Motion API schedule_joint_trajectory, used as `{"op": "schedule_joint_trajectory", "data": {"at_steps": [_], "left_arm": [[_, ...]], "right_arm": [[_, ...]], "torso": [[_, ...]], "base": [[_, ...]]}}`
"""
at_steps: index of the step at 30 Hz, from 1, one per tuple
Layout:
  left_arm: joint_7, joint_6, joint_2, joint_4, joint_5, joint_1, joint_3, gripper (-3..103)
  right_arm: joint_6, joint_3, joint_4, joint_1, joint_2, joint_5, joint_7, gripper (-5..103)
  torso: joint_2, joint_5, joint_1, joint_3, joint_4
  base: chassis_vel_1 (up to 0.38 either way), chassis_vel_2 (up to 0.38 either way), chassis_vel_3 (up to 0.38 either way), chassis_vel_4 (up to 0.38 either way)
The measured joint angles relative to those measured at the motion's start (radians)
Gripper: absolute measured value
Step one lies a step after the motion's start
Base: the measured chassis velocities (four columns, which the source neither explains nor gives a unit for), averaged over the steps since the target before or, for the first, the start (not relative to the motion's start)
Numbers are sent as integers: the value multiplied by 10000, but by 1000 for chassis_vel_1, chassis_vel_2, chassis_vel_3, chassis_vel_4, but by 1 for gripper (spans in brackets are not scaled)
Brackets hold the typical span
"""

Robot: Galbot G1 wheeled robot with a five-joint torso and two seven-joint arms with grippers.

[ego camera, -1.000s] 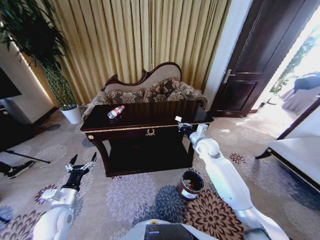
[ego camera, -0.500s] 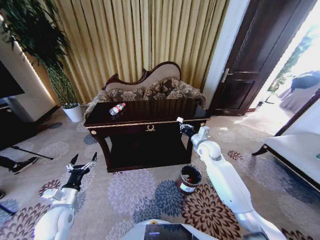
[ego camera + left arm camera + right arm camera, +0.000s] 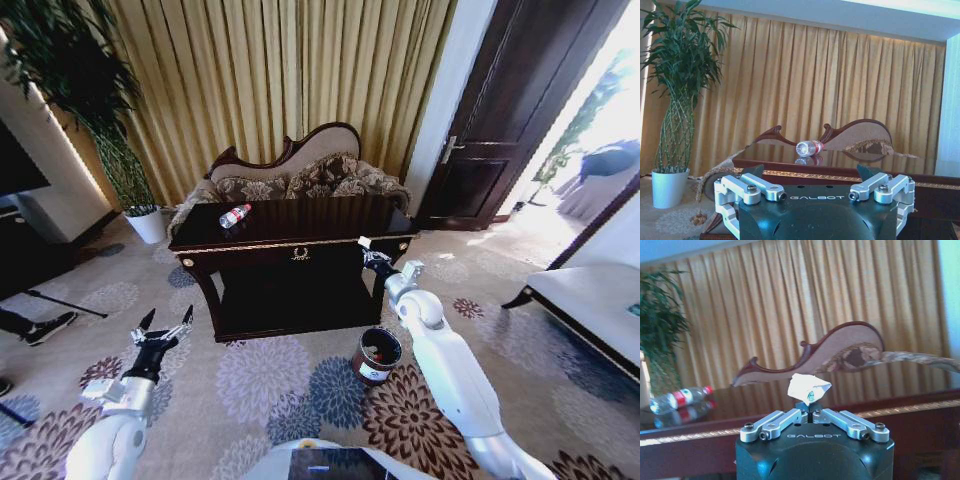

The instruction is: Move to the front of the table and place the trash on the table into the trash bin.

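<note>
Crumpled white paper scrap [image 3: 808, 387] pinched between the closed fingertips of the right end effector [image 3: 810, 407], raised just off the counter's [image 3: 300, 232] front right corner. Scrap small, creased, chalky white, with a faint greenish mark on its underside; visible in the head view too as a pale fleck [image 3: 364, 243] at the end effector's tip [image 3: 369, 255]. Small clear plastic bottle [image 3: 234, 216] lying on its side near the counter's back left corner, red label around the middle, red cap, mirrored in the glossy top; seen likewise from the left wrist [image 3: 809, 148] and from the right wrist [image 3: 676, 398]. Counter long, dark, polished wood, gold trim along the front edge, gold emblem at the front centre, lower shelf beneath. Trash bin [image 3: 375, 357] on the carpet by the counter's right front leg: small round dark brown bucket, white label on the side, reddish inside, well apart from the bottle. Left end effector [image 3: 160, 331] held at about counter height, in front of the counter's left part, fingers spread wide and holding nothing; metal links and dark housing plain in its own wrist view [image 3: 812, 192]. Behind the counter, a carved wooden sofa [image 3: 296, 174] with patterned upholstery, then pleated gold curtains [image 3: 280, 70]. Potted bamboo plant [image 3: 100, 120] in a white pot at the left, dark panelled door [image 3: 510, 120] at the right. Floor covered in grey carpet [image 3: 270, 385] with large floral medallions.
</note>
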Motion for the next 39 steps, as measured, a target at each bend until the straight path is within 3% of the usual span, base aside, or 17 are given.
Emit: {"op": "schedule_joint_trajectory", "data": {"at_steps": [7,15,18,25,39], "left_arm": [[14,-93,42,5,-40,49,-33,100],[15,-219,87,53,-61,122,-72,100],[-6,-219,85,54,-63,105,-72,100],[-42,-150,40,56,-50,49,-16,100],[-91,-115,77,79,-65,75,-99,100]], "right_arm": [[581,101,-933,-306,198,-1228,11,0],[1785,-74,-4290,188,577,-2859,-348,0],[1937,-106,-4797,332,639,-3077,-350,0],[2794,-243,-8074,1405,908,-4467,-353,0],[3189,-365,-11538,2583,1282,-5702,64,0]], "torso": [[0,0,0,0,-1],[0,1,0,1,0],[0,0,0,0,0],[0,1,0,0,1],[1,2,0,1,-3]], "base": [[0,0,0,0],[0,0,0,0],[0,0,0,0],[0,0,0,0],[0,0,0,0]]}}
